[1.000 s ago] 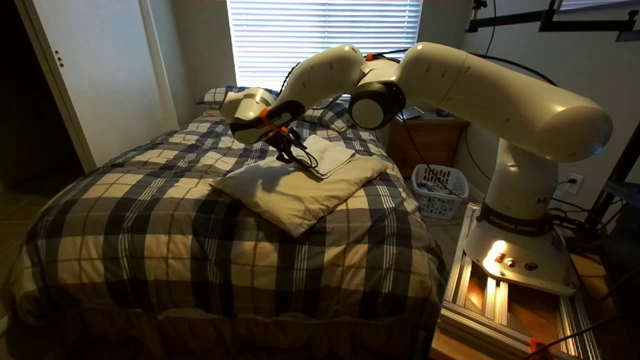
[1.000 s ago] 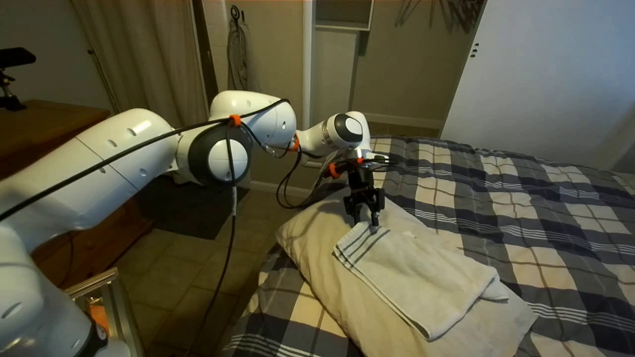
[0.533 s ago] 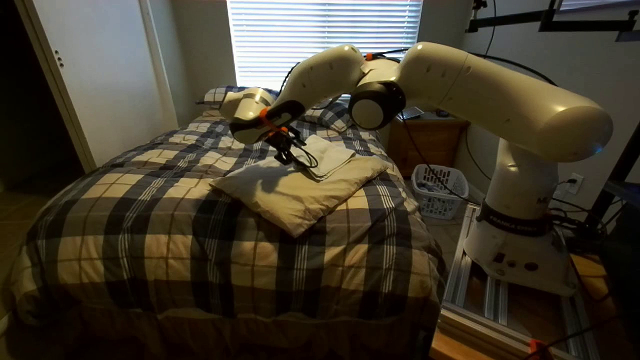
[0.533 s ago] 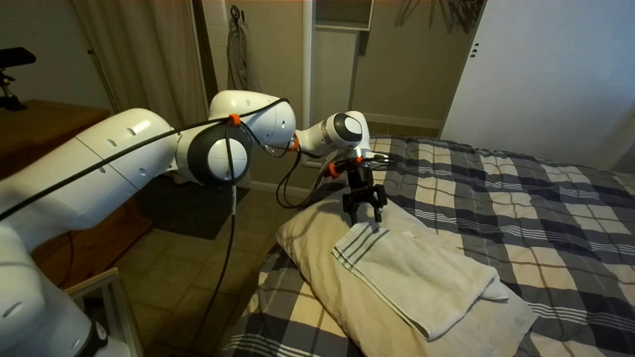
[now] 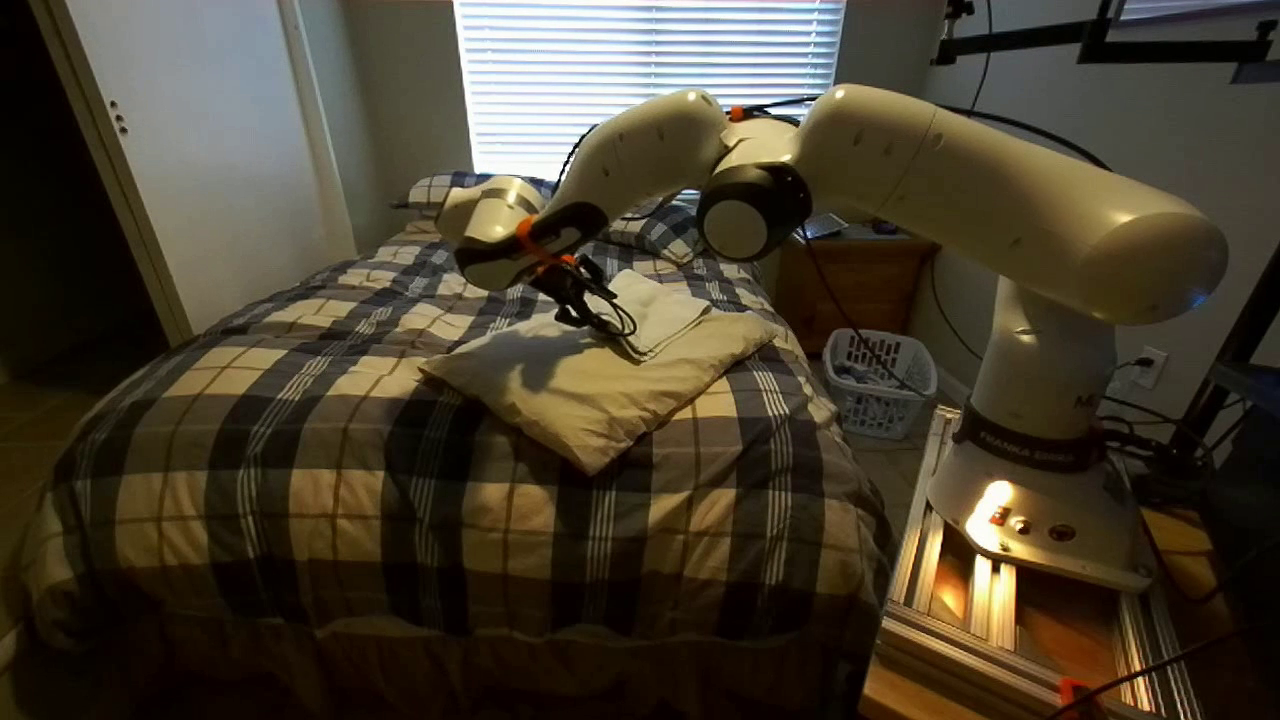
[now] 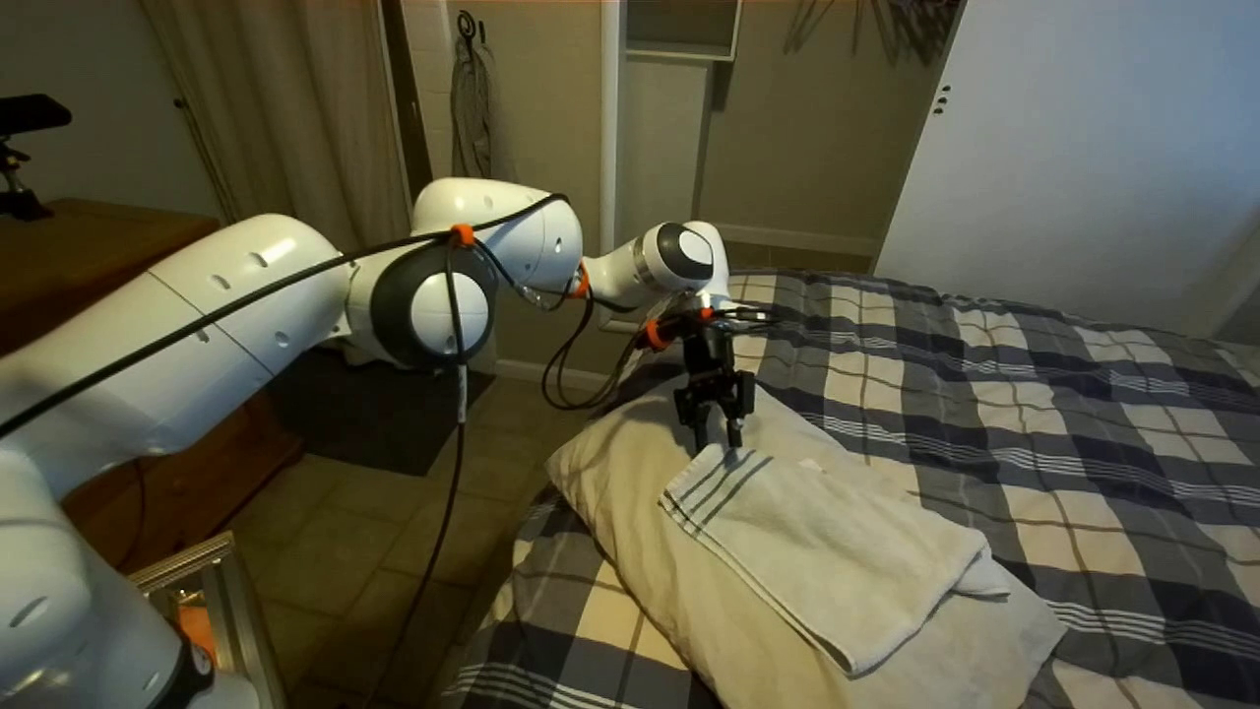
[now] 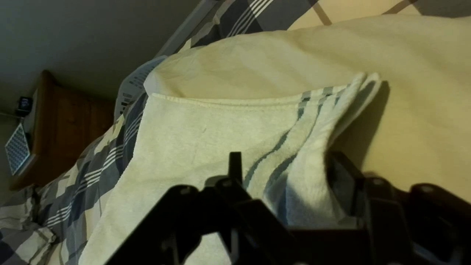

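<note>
A white folded towel (image 6: 837,551) with dark stripes at one end lies on a cream pillow (image 6: 615,478). My black gripper (image 6: 718,443) points down at the striped end, its fingers apart on either side of the towel's edge. In the wrist view the striped end stands up in a bend between the fingers of my gripper (image 7: 287,160). One finger (image 7: 235,165) is over the towel's top face; the other is beyond the edge, close to the cloth, and whether it touches I cannot tell. In an exterior view, cables partly cover the gripper (image 5: 572,316) beside the towel (image 5: 655,310).
Pillow and towel rest on a bed with a plaid cover (image 5: 480,510). A white laundry basket (image 5: 880,400) stands on the floor beside the bed, near a wooden nightstand (image 5: 850,290). A loose black cable (image 6: 443,551) hangs from the arm.
The fingers spread wider half a second ago and have since come partway together again. My gripper has shifted slightly to the left in an exterior view. Towel and pillow look almost unmoved.
</note>
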`<action>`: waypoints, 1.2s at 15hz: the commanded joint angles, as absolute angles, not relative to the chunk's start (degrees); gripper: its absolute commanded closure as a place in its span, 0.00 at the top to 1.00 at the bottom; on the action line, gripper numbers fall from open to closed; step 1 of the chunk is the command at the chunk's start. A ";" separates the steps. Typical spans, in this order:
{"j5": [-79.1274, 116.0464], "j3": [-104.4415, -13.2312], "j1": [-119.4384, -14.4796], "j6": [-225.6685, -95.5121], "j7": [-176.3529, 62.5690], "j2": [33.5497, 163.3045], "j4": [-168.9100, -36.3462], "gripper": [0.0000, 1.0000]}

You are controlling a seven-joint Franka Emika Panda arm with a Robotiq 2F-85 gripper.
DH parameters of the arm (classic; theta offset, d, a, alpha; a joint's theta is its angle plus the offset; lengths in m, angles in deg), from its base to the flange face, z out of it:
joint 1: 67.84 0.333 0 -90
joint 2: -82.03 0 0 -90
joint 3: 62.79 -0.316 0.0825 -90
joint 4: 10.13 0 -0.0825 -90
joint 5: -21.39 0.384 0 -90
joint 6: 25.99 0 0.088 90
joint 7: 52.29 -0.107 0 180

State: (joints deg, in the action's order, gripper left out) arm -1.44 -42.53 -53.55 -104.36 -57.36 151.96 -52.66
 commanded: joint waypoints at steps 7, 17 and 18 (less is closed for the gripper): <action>-2.41 -41.63 -53.60 -103.24 -56.51 152.10 -53.89 0.03; -2.57 -39.55 -52.95 -103.65 -56.67 150.78 -54.23 0.38; -2.42 -39.46 -53.03 -103.80 -56.55 150.87 -54.23 0.37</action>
